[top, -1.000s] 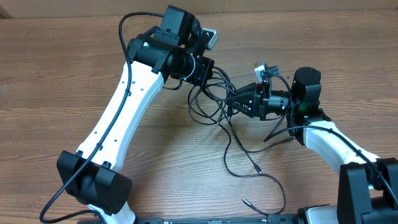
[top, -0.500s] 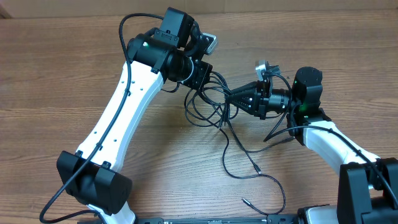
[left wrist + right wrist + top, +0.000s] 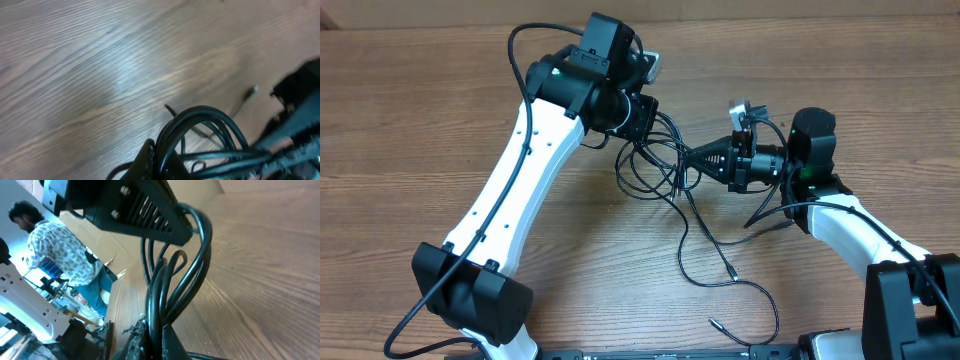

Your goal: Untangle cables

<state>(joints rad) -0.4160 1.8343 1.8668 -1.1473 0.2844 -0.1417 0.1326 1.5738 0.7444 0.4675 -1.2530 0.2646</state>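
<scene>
Overhead: left end effector (image 3: pixel 653 116) and right end effector (image 3: pixel 693 158) grip one cable tangle (image 3: pixel 668 162).

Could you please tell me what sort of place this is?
Probably a robotics lab: a left arm and right arm at a wooden table, with a person beside white equipment frames.

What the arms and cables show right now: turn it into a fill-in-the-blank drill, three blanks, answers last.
The left gripper and the right gripper are both ____ on the cables.
The cables are ____ in colour.
The table under them is made of ____.
Missing words: shut; black; wood.
</scene>
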